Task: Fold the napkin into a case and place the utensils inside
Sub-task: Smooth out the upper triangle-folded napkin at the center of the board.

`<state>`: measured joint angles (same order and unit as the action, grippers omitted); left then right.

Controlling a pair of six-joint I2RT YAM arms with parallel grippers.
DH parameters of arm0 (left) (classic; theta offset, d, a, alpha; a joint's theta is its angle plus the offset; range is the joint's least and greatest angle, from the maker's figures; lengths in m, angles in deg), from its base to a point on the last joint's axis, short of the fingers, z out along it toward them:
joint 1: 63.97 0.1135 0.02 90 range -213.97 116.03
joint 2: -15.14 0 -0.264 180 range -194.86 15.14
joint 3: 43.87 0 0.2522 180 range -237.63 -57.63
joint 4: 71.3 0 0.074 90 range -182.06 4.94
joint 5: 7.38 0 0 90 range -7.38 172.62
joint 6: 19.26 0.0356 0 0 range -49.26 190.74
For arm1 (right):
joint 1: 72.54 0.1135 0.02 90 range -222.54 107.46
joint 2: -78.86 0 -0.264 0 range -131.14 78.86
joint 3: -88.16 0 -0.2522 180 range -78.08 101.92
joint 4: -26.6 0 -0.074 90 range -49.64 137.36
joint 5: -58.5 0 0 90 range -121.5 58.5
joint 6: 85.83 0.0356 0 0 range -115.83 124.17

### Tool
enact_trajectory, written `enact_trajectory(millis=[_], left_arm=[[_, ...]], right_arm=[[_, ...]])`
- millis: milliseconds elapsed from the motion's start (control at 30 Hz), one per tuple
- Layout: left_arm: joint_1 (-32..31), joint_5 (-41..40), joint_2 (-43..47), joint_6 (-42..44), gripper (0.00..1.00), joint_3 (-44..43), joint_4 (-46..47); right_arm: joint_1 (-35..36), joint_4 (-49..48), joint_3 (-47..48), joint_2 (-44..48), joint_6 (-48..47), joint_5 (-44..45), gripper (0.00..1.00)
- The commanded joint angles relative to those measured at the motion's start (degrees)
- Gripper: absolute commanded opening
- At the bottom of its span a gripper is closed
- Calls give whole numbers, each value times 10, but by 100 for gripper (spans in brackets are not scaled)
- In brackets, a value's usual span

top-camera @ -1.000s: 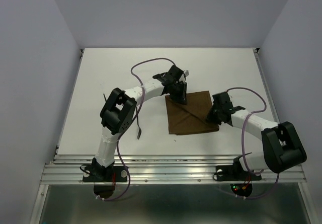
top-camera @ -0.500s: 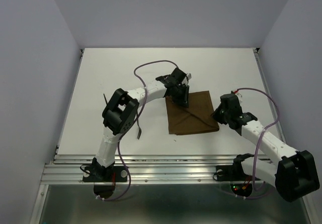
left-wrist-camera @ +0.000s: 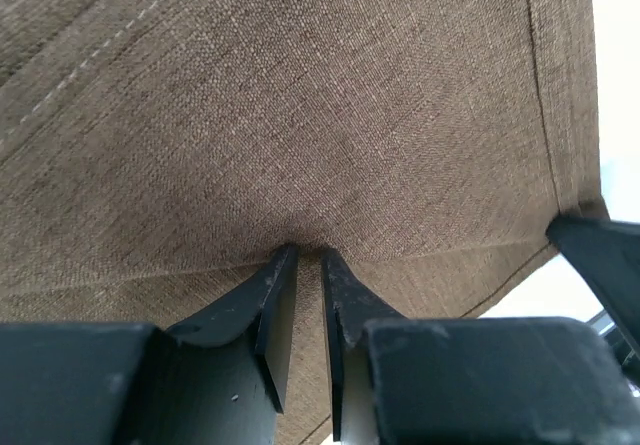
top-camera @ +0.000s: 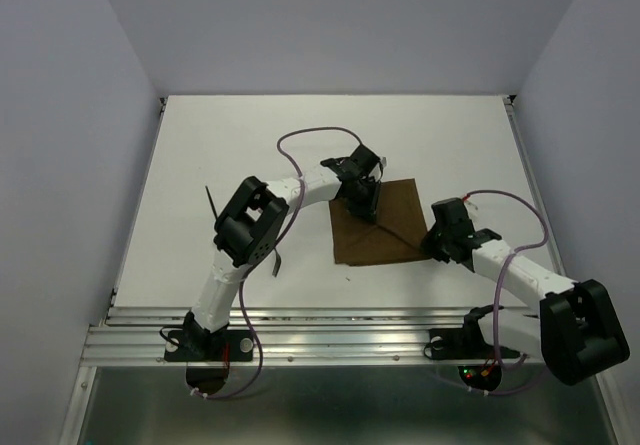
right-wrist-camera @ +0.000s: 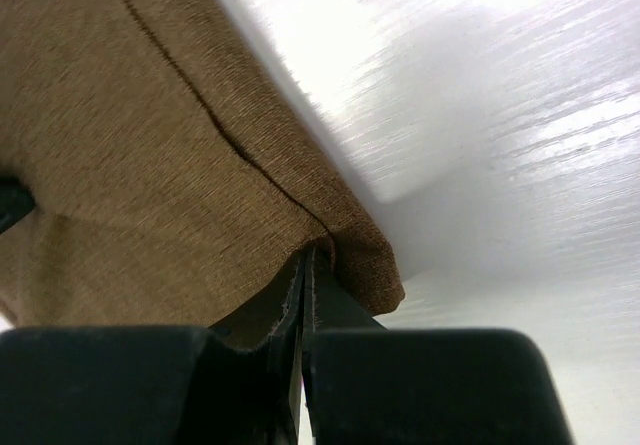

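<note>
L hand [left-wrist-camera: 305,257]: fingers are nearly together, pressing on the napkin [left-wrist-camera: 300,115] near its middle. R hand [right-wrist-camera: 305,260]: fingers are shut, pressing on the napkin's near-right corner. That side is down on the table [top-camera: 250,135]; the rest is spread at centre. Two utensils [top-camera: 277,261] are seen left of the napkin, by the L arm.

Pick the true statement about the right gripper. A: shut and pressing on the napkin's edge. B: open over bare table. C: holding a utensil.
A: the right gripper is shut and pressing on the napkin close to one corner.
</note>
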<state>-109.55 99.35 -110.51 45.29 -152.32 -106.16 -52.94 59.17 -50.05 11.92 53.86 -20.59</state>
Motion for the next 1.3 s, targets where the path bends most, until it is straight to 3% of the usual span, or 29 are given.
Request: enact_trajectory(millis=[0, 200, 433, 800, 1000, 1267], left_arm=[[1, -38, 24, 23, 28, -31, -21], [3, -52, 53, 30, 28, -61, -46], [40, -50, 59, 24, 29, -61, -55], [86, -49, 4, 37, 29, -50, -32], [90, -66, -7, 56, 28, -82, -60], [112, -93, 63, 59, 29, -79, -69]], right_arm=[[9, -3, 34, 43, -3, -23, 2], [14, -13, 109, 13, -19, -38, 2], [54, -75, 179, -112, -19, -50, 2], [60, -124, 188, -263, -10, -41, 2], [60, -85, 193, -186, -16, -12, 3], [60, -9, 164, -62, -27, 34, 6]])
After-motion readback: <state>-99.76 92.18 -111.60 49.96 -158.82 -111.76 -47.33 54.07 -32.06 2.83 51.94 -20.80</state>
